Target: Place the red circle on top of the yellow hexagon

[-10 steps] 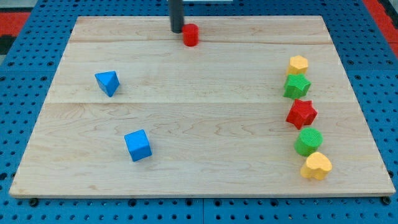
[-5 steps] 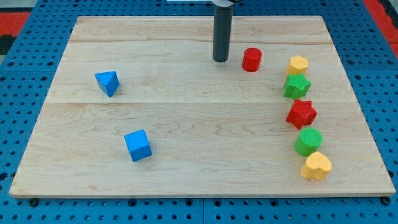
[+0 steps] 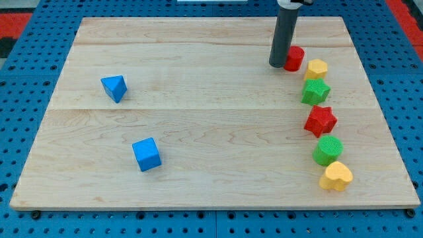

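The red circle (image 3: 295,58) stands near the view's top right, just left of and slightly above the yellow hexagon (image 3: 317,68), nearly touching it. My tip (image 3: 277,65) rests on the board right against the red circle's left side. The dark rod rises from it to the view's top.
Below the yellow hexagon a column runs down the right side: green star (image 3: 315,91), red star (image 3: 320,121), green circle (image 3: 328,151), yellow heart (image 3: 336,176). A blue triangle (image 3: 114,87) and a blue cube (image 3: 146,154) lie on the left half of the wooden board (image 3: 211,119).
My tip has moved right and slightly down along the board's top. The red circle has slid right with it, from the top middle to beside the yellow hexagon.
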`<state>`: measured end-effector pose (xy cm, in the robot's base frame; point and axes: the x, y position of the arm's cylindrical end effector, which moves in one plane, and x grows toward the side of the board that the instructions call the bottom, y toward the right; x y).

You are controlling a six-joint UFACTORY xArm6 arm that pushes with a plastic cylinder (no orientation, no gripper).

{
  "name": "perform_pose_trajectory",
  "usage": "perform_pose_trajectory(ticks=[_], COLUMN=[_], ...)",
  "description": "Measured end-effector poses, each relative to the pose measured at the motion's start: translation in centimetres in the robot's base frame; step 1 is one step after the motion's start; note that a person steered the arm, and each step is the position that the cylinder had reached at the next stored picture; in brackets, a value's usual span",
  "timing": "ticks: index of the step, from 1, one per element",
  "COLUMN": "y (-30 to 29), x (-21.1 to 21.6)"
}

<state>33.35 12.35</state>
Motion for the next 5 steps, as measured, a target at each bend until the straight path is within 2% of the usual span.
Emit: perform_pose_trajectory(ticks=[4,5], y=[5.6,1.3], x=[-0.8,0.7])
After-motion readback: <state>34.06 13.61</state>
